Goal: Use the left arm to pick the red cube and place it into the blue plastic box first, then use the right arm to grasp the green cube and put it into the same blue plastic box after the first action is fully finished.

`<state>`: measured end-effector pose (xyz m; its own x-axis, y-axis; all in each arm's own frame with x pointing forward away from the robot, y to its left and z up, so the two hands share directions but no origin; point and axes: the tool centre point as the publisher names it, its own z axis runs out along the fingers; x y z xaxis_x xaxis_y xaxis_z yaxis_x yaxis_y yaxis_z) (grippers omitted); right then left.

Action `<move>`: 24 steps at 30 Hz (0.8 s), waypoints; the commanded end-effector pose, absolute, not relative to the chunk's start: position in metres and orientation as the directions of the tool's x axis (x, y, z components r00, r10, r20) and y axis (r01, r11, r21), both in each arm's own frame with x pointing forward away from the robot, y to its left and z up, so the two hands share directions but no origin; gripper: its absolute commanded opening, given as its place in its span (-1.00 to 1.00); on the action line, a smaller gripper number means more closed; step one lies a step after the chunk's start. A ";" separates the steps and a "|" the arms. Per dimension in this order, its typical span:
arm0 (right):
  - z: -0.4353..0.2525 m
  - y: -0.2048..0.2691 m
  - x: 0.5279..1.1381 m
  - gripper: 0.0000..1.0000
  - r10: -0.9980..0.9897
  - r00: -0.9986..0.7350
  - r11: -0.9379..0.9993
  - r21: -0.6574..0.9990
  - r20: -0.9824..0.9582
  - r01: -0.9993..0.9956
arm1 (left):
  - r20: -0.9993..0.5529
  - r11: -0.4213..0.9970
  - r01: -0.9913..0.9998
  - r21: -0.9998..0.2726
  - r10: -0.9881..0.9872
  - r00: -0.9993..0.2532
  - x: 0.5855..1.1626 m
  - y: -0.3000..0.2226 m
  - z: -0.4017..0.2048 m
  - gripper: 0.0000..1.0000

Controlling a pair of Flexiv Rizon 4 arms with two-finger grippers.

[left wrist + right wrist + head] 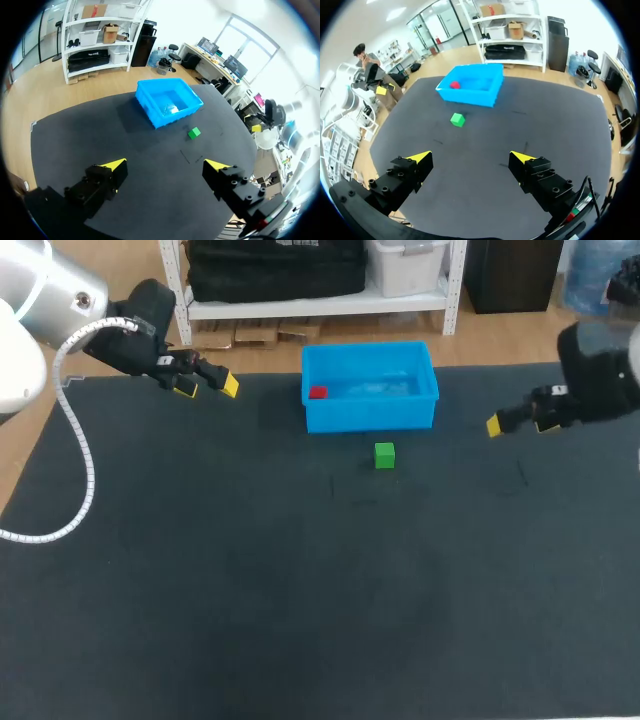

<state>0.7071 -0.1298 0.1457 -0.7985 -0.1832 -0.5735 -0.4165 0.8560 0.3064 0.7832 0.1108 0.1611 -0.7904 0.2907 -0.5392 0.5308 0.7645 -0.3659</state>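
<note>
The red cube (318, 393) lies inside the blue plastic box (370, 416), near its left wall; the right wrist view also shows the red cube (454, 85) in the box (470, 95). The green cube (384, 455) sits on the dark mat just in front of the box. My left gripper (207, 385) hangs open and empty at the back left, well left of the box. My right gripper (516, 424) is open and empty at the right, beyond the box's right end. In the left wrist view the box (170, 114) and green cube (194, 132) lie far ahead of the open fingers.
The dark mat (300, 590) covers the table, with wide bare room in front of the green cube. A white coiled cable (80, 460) hangs from my left arm over the mat's left side.
</note>
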 end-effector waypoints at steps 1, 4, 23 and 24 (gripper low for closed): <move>0.147 -0.116 0.711 1.00 -0.199 -0.812 0.870 0.282 -0.548 -0.404 | -0.543 0.762 0.533 -0.367 0.290 -0.788 0.783 0.112 0.160 1.00; 0.146 -0.109 0.710 1.00 -0.204 -0.816 0.872 0.278 -0.540 -0.402 | -0.543 0.762 0.533 -0.367 0.290 -0.788 0.783 0.112 0.160 1.00; 0.132 -0.089 0.725 1.00 -0.186 -0.856 0.911 0.242 -0.482 -0.335 | -0.543 0.762 0.533 -0.367 0.290 -0.788 0.783 0.112 0.160 1.00; 0.130 -0.090 0.725 1.00 -0.198 -0.857 0.912 0.231 -0.476 -0.339 | -0.543 0.762 0.533 -0.367 0.290 -0.788 0.783 0.112 0.160 1.00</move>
